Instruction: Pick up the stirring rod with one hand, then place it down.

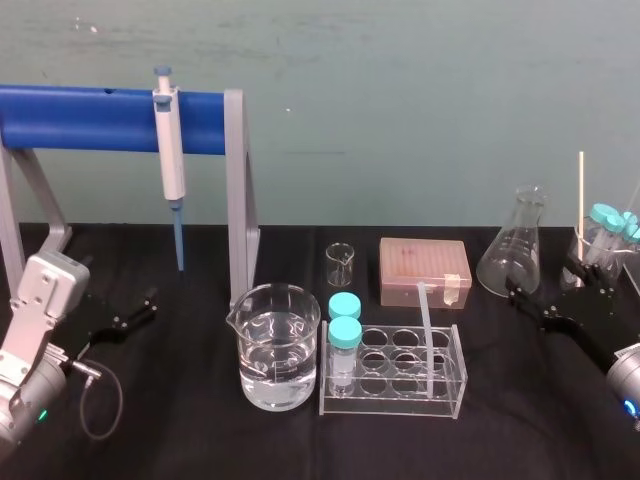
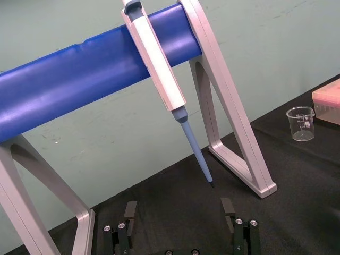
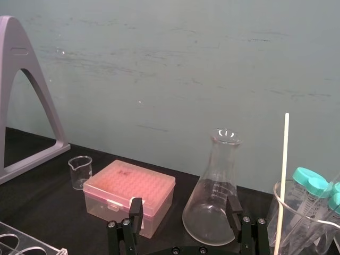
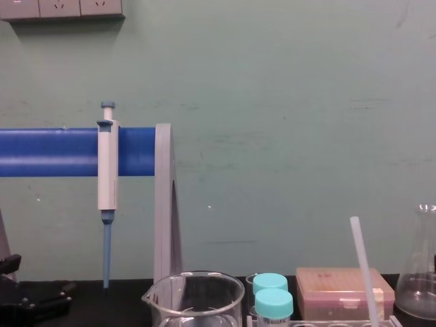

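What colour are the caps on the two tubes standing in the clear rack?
The caps are turquoise; the head view shows them best.

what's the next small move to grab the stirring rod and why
Probably swing the open right gripper, by the conical flask, leftward to the stirring rod leaning in the tube rack: it is nearer than the left gripper by the pipette stand.

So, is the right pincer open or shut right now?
Open. The right pincer has its fingers spread wide apart, gripping nothing, with the flask beyond them.
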Controlling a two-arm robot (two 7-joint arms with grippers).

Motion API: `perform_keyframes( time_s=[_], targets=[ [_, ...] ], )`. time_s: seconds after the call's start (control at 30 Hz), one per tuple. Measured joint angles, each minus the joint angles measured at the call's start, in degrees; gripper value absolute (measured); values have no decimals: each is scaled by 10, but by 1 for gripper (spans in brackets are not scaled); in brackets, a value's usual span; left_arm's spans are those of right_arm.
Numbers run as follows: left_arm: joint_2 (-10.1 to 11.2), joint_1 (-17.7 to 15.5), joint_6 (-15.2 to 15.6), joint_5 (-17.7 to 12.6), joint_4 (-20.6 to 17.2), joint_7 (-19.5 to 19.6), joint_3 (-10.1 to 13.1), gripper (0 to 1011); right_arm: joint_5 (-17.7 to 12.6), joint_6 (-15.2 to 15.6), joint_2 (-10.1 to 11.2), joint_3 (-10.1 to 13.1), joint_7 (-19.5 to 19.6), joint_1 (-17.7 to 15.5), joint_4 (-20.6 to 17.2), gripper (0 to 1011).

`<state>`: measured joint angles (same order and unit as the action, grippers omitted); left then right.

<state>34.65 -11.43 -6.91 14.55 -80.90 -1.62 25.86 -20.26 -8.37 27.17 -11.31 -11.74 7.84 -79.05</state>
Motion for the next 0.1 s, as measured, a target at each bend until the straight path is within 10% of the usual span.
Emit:
perform_keyframes(
  time_s=[0.1],
  targets=[
    [0,0,0,0,0,0,0,1000,0,0,0,0,0,0,0,1002]
  ],
)
